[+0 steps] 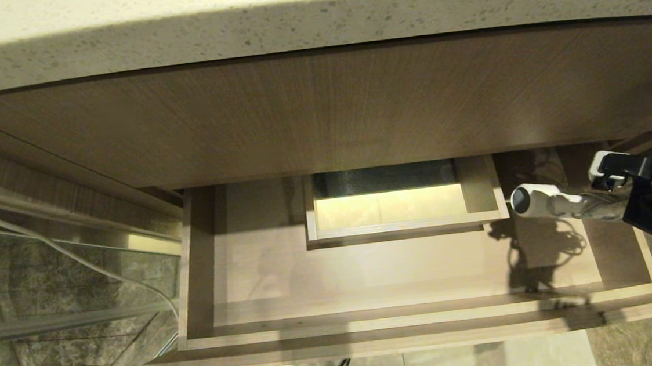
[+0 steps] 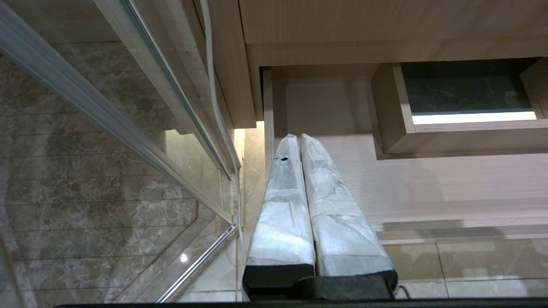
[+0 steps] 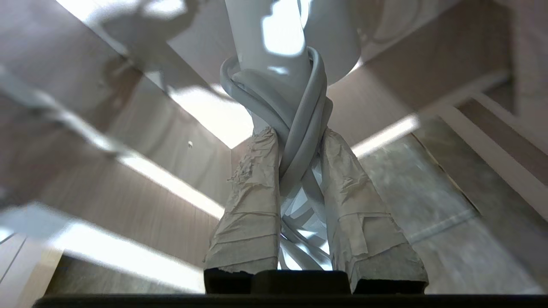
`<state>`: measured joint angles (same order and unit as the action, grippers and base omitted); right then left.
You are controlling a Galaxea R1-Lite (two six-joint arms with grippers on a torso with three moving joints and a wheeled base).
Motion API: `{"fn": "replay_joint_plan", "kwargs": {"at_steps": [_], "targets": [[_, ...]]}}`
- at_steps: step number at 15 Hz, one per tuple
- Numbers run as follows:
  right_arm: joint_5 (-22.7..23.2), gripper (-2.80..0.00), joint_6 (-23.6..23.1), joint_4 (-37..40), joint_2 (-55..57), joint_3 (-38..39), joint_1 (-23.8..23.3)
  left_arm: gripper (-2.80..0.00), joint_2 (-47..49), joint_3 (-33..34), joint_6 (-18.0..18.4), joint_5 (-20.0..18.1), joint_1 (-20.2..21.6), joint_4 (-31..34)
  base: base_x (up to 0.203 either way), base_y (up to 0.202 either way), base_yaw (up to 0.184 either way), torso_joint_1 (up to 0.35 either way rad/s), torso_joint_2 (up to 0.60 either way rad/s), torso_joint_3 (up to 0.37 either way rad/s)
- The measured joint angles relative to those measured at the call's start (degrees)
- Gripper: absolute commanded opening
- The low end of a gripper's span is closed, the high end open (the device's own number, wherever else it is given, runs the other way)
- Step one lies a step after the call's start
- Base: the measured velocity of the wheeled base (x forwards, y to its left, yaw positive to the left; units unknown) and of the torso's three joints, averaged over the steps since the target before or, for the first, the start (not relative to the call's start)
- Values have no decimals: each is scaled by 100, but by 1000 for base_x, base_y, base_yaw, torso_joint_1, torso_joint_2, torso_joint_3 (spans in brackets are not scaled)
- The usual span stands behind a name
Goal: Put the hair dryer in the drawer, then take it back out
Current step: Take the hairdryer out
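Clearly white hair dryer (image 1: 543,201), cord-wound, dark-mouthed

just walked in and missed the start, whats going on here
The robot's right hand is clamped on the white hair dryer, gripping it where the cord is wound, and holds it in the air above the right end of the open drawer. Nothing lies in the drawer as far as it shows. The left hand is shut and idle, beside the drawer's left end.
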<state>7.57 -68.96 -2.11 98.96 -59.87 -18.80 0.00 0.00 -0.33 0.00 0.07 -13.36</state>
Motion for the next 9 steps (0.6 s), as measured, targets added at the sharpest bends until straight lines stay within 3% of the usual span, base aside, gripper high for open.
{"fn": "replay_joint_plan", "kwargs": {"at_steps": [9], "targets": [[-5,-280,10,-451,-2213,1650,216,-280,0,0,5,0,0,0,0,0,0,0,0,0]]}}
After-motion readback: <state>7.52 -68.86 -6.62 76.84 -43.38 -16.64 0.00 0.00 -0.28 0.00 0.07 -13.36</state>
